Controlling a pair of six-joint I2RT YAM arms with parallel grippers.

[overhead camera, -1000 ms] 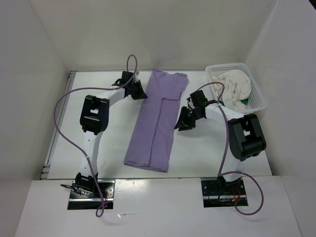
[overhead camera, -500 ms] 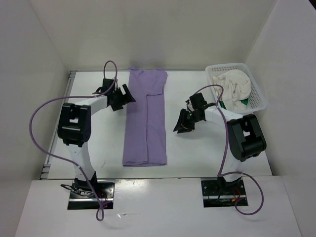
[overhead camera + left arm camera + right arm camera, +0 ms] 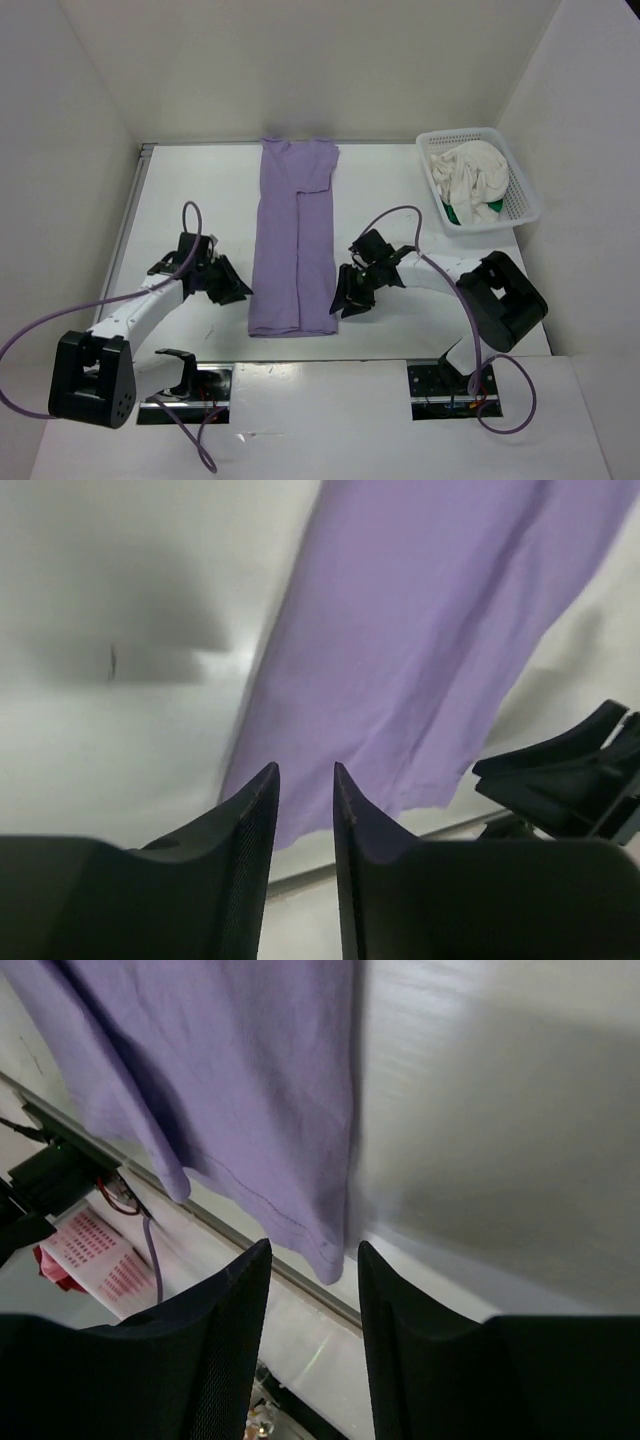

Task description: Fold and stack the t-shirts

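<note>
Between left end effector (image 3: 238, 291) and right end effector (image 3: 342, 304), both parted, lies lavender t-shirt (image 3: 295, 235).

Bright, even light fills the overhead view; wrist views blur slightly, grey shadows pooling on the table (image 3: 100, 760).

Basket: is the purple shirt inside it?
No, the purple shirt lies folded lengthwise on the table, while the basket holds cream cloth and green cloth.
</note>
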